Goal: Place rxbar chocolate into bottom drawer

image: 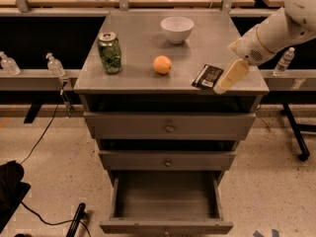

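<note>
The rxbar chocolate (208, 76), a thin black bar with a white patch, lies flat near the front right edge of the cabinet top (138, 48). My gripper (230, 77) comes in from the upper right on a white arm and hangs just right of the bar, its cream fingers (232, 75) partly over the bar's right end. The bottom drawer (167, 201) is pulled out and open, with nothing seen inside. The two upper drawers are closed.
On the cabinet top stand a green can (109, 52) at the left, an orange fruit (162, 64) in the middle and a white bowl (177, 29) at the back. Plastic bottles (55, 64) sit on a ledge at left, another bottle (286, 61) at right. A black cable (44, 132) runs over the floor.
</note>
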`<move>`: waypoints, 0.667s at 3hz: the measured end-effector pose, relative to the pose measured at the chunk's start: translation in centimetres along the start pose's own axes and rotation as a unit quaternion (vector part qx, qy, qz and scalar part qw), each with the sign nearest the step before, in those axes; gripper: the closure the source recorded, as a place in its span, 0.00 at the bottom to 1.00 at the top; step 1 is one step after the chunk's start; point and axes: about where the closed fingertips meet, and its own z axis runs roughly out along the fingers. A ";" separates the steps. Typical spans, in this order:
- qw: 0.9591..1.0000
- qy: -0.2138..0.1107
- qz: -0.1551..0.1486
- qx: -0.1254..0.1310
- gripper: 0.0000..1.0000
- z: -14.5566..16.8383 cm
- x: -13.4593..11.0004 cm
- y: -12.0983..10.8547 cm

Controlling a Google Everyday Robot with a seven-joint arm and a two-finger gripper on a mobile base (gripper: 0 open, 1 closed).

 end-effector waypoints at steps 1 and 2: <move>1.000 0.008 0.009 -0.014 0.00 2.9 1.1 -0.1; 1.000 0.013 0.008 -0.024 0.00 4.7 1.4 -0.3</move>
